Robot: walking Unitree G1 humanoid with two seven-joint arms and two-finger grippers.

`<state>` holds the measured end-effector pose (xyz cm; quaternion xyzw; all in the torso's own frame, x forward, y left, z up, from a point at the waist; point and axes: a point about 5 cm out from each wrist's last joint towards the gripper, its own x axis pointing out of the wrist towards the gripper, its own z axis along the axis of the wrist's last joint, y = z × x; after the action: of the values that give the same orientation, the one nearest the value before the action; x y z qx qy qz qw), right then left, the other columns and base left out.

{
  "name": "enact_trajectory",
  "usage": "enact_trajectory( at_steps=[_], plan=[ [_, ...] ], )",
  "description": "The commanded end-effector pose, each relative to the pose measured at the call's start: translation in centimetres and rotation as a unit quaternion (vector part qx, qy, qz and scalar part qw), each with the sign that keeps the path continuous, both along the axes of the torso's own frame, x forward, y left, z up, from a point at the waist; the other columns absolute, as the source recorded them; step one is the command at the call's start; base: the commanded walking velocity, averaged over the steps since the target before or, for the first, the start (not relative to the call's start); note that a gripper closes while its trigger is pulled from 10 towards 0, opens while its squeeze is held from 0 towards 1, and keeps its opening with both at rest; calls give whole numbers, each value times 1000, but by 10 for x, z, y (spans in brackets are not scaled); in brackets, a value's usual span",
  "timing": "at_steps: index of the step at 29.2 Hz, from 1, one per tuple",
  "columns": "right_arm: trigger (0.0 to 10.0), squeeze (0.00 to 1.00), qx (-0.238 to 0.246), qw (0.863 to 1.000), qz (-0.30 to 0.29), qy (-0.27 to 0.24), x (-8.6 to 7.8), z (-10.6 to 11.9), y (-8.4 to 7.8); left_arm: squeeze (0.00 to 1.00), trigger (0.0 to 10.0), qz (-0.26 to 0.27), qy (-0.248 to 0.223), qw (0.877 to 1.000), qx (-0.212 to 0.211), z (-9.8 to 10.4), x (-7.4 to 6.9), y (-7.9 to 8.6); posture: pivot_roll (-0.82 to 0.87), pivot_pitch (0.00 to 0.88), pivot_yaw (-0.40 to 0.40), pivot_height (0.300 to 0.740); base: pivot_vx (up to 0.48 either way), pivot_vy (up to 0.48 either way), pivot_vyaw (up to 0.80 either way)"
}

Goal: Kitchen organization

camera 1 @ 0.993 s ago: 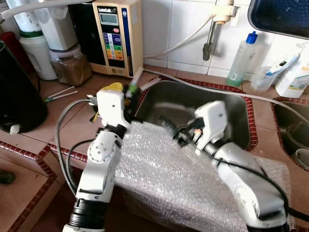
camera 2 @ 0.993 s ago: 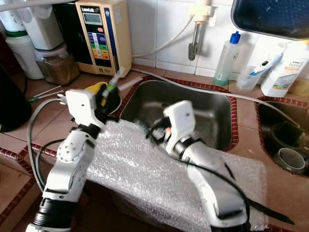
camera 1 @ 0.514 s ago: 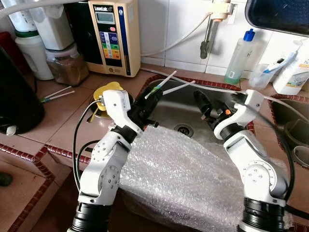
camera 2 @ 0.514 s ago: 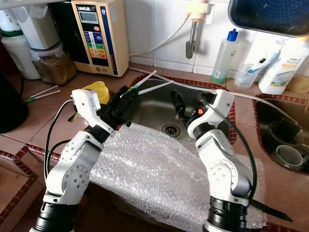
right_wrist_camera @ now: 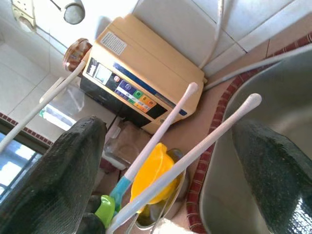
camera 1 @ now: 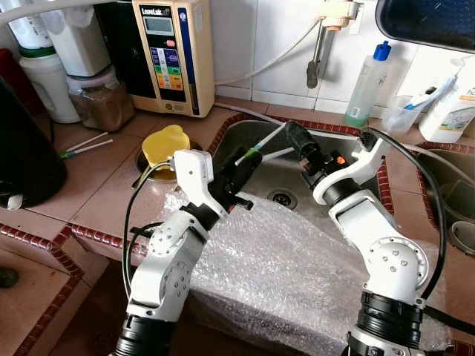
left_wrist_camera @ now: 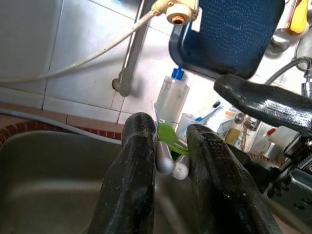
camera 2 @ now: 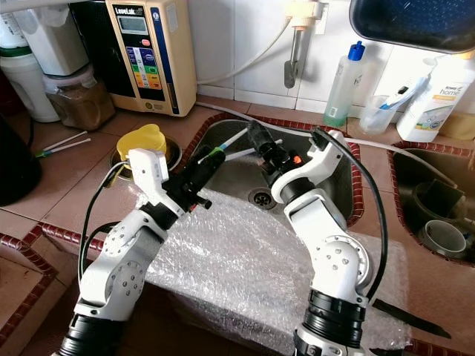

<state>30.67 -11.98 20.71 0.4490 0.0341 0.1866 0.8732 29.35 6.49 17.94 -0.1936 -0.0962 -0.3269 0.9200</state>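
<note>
Just above the sink, the left pincer pinches two white sticks, one with a green collar, angled up over the basin. Facing it, the right pincer is spread wide around their tips. Bubble wrap drapes the counter edge below both arms.

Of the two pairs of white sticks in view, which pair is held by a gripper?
The pair over the sink, clamped in the left gripper. The other pair of sticks lies loose on the tiled counter left of the yellow lid.
</note>
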Motion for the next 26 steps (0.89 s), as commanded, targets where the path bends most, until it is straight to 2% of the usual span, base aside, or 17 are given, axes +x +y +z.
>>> enact_trajectory(
  at_steps=[1, 7, 14, 20, 21, 23, 24, 25, 26],
  plan=[
    [10000, 0, 32, 999, 14, 16, -3, -1, 8, 0, 0, 4, -12, 1000, 1, 5, 0, -2, -37, 0, 11, 740, 0, 0, 0],
    [10000, 0, 43, 998, 31, 39, -3, -8, 18, 0, 0, 15, -20, 1000, -5, 9, 4, -1, -29, 0, 5, 740, 0, 0, 0],
    [10000, 0, 49, 997, 33, 39, -3, -6, 17, 0, 0, 19, -19, 1000, -8, 9, 4, 0, -29, 0, 4, 740, 0, 0, 0],
    [10000, 0, 72, 996, 39, 37, 4, -7, 21, 0, 0, 2, -15, 1000, -8, 7, 2, -7, -22, 0, 10, 740, 0, 0, 0],
    [4627, 0, 81, 995, 40, 36, 6, -7, 22, 0, 0, 2, -14, 1000, -8, 7, 3, -7, -19, 0, 11, 740, 0, 0, 0],
    [4275, 0, 92, 994, 43, 34, 9, -6, 24, 0, 0, 4, -14, 1000, -8, 7, 4, -7, -17, 0, 12, 740, 0, 0, 0],
    [3373, 0, 97, 994, 45, 35, 10, -6, 26, 0, 0, 3, -14, 1000, -8, 7, 4, -7, -17, 0, 12, 740, 0, 0, 0],
    [2118, 0, 99, 993, 46, 35, 11, -6, 27, 0, 0, 3, -14, 1000, -8, 8, 4, -7, -14, 0, 11, 740, 0, 0, 0],
    [0, 0, 101, 993, 45, 35, 11, -5, 28, 0, 0, 2, -14, 1000, -8, 8, 3, -7, -14, 0, 11, 740, 0, 0, 0]
  ],
)
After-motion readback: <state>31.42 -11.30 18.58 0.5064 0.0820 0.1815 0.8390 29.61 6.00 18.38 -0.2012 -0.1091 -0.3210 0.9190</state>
